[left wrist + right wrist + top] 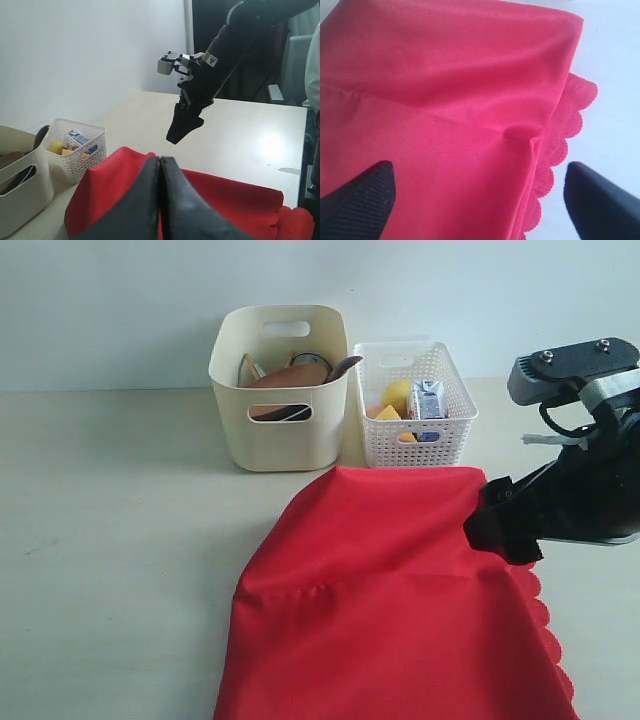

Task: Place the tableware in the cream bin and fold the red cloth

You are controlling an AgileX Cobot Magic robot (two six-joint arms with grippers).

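Right gripper hung with its ribbed black fingers spread wide over the red cloth, holding nothing, while the left gripper had its smooth dark pads pressed together. Doubled over, the cloth lay on the pale table, its scalloped edge peeking out at one side, just before the smooth, round-cornered cream bin, which held a brown wooden plate.

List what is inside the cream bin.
In the cream bin a brown wooden plate shows, with a dark spoon end poking over the rim and a pale piece at the left. The bin's walls and the plate hide whatever lies lower down.
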